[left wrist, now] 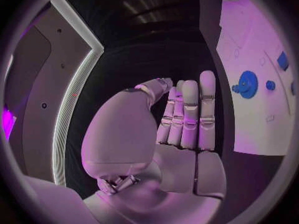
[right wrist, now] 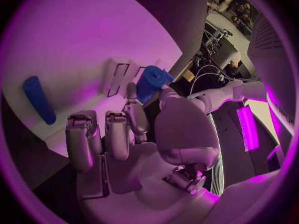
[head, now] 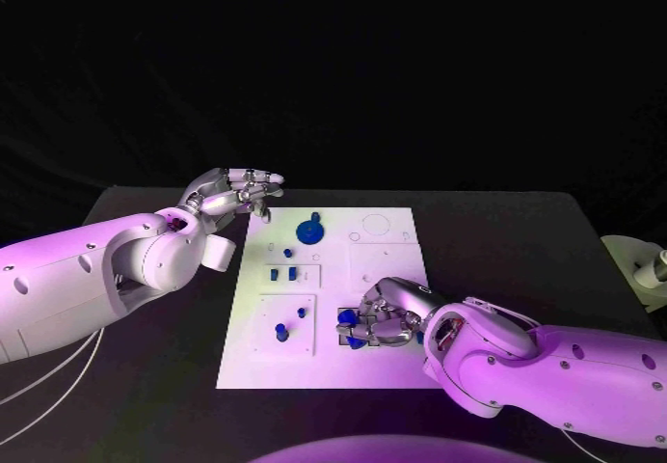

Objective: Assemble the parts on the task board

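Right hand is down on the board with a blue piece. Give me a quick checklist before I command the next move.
1. Right hand has the blue cylinder: ok, pinched at the fingertips.
2. Cylinder lined up with its slot: cannot tell, the fingers hide the board beneath.
3. Left hand out of the way: ok, raised past the board's far left corner, holding nothing.
4. White board lying flat on the table: ok.
5. Blue gear clear of the right hand: ok, far end of the board.
6. Loose blue bar clear of the fingers: ok, apart.

Matt white task board [head: 383, 362], glossy blue parts [head: 310, 231]
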